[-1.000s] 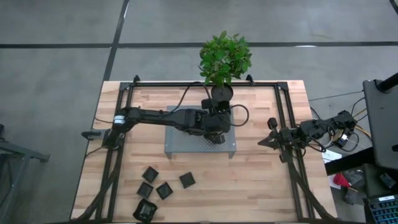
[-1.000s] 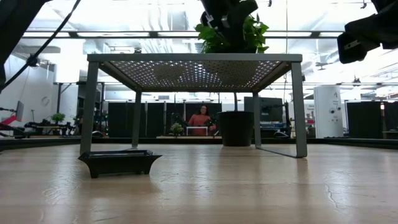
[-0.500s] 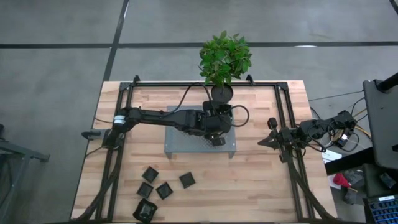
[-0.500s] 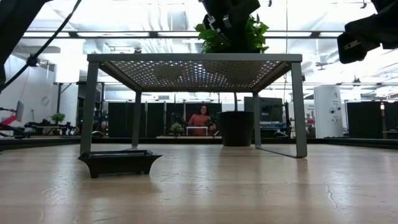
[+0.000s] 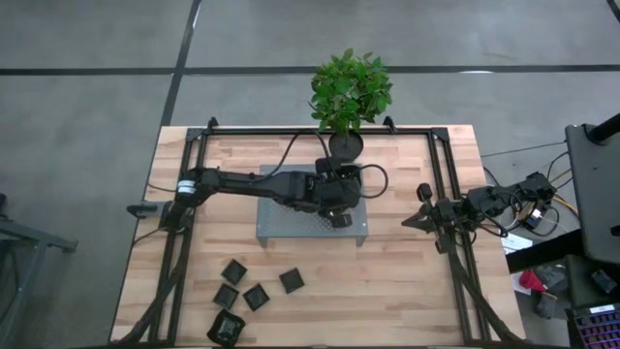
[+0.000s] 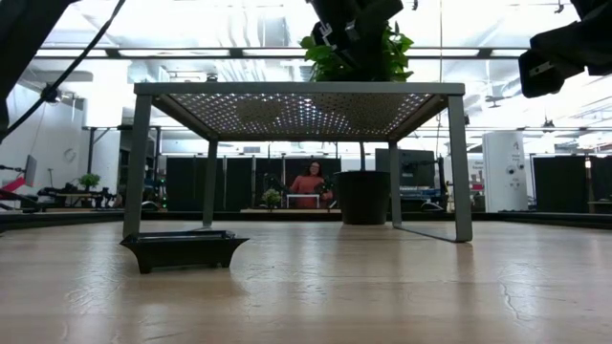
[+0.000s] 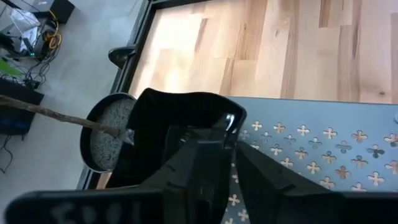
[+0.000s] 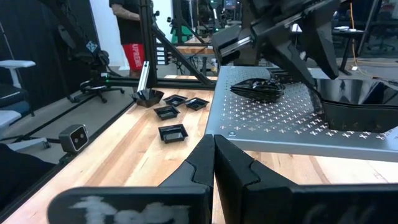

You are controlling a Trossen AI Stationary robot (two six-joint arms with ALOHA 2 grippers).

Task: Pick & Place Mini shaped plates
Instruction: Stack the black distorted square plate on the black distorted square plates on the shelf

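Note:
My left gripper (image 5: 339, 215) is over the right part of the grey perforated platform (image 5: 281, 228) and is opening, with a mini black plate (image 7: 180, 118) still between its fingers. The plate also shows in the right wrist view (image 8: 354, 102), low over the platform's top. Several more mini plates (image 5: 256, 297) lie flat on the table near its near left corner. One of them shows in the low view (image 6: 182, 248). My right gripper (image 5: 423, 220) is shut and empty at the table's right side. My left gripper is at the plate's rim (image 7: 237, 121), which goes into the gap between the two fingers. The fingers (image 8: 311, 43) come down at it from above, slanting. The plate is about level. Whether its underside touches the platform, I cannot tell.
A black plant pot (image 5: 344, 145) with a green plant stands just beyond the platform's far edge, close to my left gripper. It also shows in the left wrist view (image 7: 106, 134). Black frame rails run along the table's left, right and far sides. A person stands in the room beyond.
My left gripper has gone a little toward the table's near edge over the platform, and is now opening, with the plate still between its fingers.

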